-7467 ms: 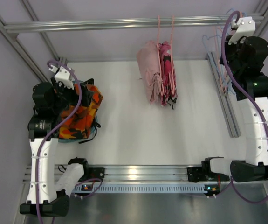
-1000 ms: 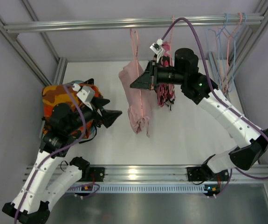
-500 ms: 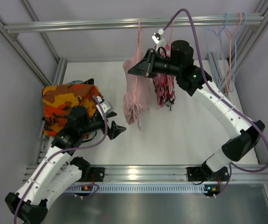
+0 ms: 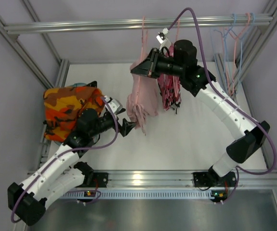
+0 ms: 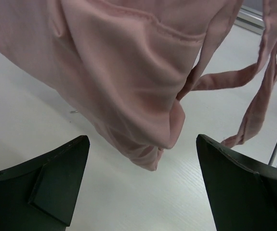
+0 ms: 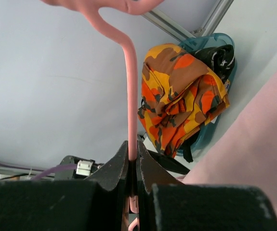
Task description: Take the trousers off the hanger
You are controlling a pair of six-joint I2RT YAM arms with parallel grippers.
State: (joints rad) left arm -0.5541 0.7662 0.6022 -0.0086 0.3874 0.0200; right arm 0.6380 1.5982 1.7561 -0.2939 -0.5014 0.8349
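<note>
The pale pink trousers [image 4: 142, 98] hang from a pink hanger [image 4: 143, 33] over the middle of the table. My right gripper [image 4: 137, 70] is shut on the hanger's stem [image 6: 130, 96] just above the cloth. My left gripper [image 4: 130, 128] is open, its jaws wide apart just below and in front of the trousers' bottom fold [image 5: 143, 110], not touching it. The orange camouflage trousers [image 4: 68, 108] lie heaped at the left on a teal basket [image 6: 214, 43], and show in the right wrist view [image 6: 181, 96].
A darker pink patterned garment [image 4: 169, 94] hangs right behind the pink trousers. Several bare hangers [image 4: 234, 43] hang at the back right. A metal rail [image 4: 128, 23] spans the back, and a frame rail [image 4: 138, 179] runs along the near edge.
My left gripper has swung right from beside the orange trousers to just under the pink trousers. My right gripper, shut on the hanger, has moved far left and a little toward the front, to the trousers.
</note>
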